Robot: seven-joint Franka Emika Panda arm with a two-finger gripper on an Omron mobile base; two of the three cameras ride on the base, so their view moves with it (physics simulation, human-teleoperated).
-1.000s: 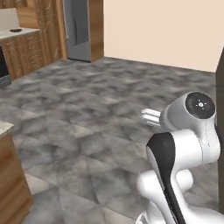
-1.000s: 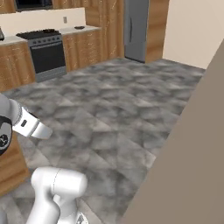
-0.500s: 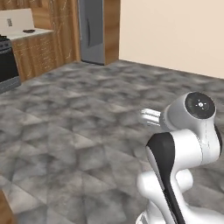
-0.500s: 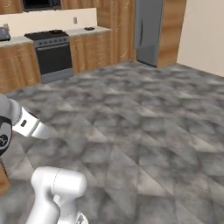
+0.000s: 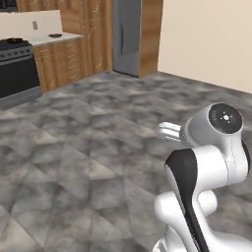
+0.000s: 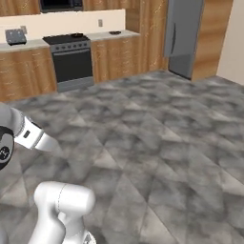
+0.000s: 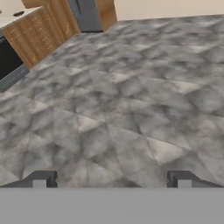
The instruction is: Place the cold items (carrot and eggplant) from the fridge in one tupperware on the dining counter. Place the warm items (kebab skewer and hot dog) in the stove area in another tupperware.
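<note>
Gripper: the gripper (image 7: 111,178) is seen at the bottom of the hand view, its two dark fingertips (image 7: 41,179) set wide apart near the lower left and lower right corners; nothing is held between them, and only floor is seen past them.
Arm: the white arm (image 5: 206,167) is seen folded at the lower right of the left base view, with a round dark joint cap at its top; in the right base view it (image 6: 59,209) rises from the lower left.
Fridge: the grey fridge (image 5: 126,37) is placed at the top centre of the left base view, framed by wooden panels; in the right base view it (image 6: 183,35) is found at the upper right, and in the hand view (image 7: 86,14) at the top, left of centre. Its door is shut, so the carrot and eggplant cannot be seen.
Stove: the dark stove (image 6: 71,62) is set at the upper left of the right base view, between wooden cabinets (image 6: 116,57); in the left base view it (image 5: 17,69) is cut by the left edge.
Warm items: a small dark object is seen on the counter just right of the stove, too small to be identified.
Toaster: a grey toaster (image 6: 15,36) is seen on the counter at the far upper left of the right base view.
Floor: the grey mottled tile floor (image 5: 88,147) is spread across the middle of every view.
</note>
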